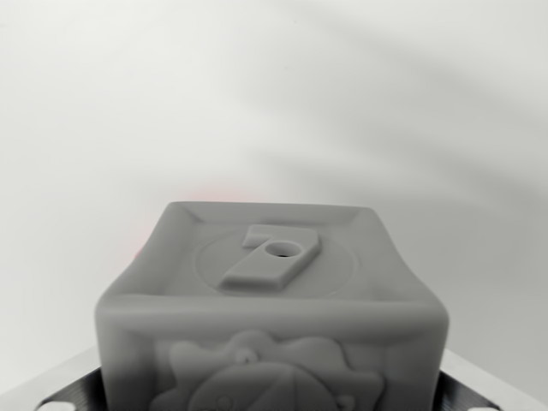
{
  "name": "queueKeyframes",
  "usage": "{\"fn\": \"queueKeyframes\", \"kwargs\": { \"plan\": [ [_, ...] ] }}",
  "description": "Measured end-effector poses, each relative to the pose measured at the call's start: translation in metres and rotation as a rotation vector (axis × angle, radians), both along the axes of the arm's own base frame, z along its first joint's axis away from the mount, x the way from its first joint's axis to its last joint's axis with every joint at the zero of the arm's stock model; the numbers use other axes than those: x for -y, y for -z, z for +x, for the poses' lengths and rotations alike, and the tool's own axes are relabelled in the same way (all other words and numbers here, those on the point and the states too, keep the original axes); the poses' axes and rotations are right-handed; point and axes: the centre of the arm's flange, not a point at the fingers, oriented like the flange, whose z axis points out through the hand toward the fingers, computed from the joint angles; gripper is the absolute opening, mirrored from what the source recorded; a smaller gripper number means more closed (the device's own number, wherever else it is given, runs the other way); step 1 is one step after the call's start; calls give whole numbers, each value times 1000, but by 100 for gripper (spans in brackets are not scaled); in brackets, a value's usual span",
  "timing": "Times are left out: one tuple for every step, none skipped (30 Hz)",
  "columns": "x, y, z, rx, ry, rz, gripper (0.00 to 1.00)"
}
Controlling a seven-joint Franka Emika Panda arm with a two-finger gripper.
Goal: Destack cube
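Gripper fingers (51, 396) flank a grey cube (272, 304) embossed "7".

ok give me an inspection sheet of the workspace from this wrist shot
surface: pale, plain white ground behind and around the cube, soft shadows across it, no marks seen
job's things: one grey cube fills the lower middle of the view; raised number 7 inside a round recess on its top face, a relief figure on the front face; whatever it rests on is out of view, though a faint reddish tint shows just behind its top edge
clutter: nothing seen
grippers: dark finger parts at the bottom left corner and bottom right corner, flanking the cube; whether they touch it cannot be told
cables: nothing seen
surroundings: nothing seen beyond the white ground
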Motion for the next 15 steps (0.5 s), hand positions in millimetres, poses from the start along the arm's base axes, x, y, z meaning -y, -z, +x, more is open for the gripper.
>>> {"fn": "queueKeyframes", "kwargs": {
  "plan": [
    [1, 1, 2, 0, -6, 0, 0],
    [1, 1, 4, 1, -11, 0, 0],
    [2, 1, 6, 1, -16, 0, 0],
    [2, 2, 7, 1, -19, 0, 0],
    [3, 2, 9, 2, -25, -1, 0],
    [4, 3, 11, 2, -30, -1, 0],
    [4, 3, 13, 2, -36, -1, 0],
    [5, 4, 15, 2, -41, -1, 0],
    [6, 4, 17, 2, -46, -1, 0],
    [6, 5, 19, 2, -52, -1, 0],
    [7, 5, 21, 2, -57, -1, 0],
    [8, 5, 23, 2, -63, -1, 0],
    [8, 6, 25, 2, -68, -1, 0],
    [9, 6, 26, 2, -71, -1, 0],
    [9, 7, 28, 2, -76, -1, 0]
  ]
}}
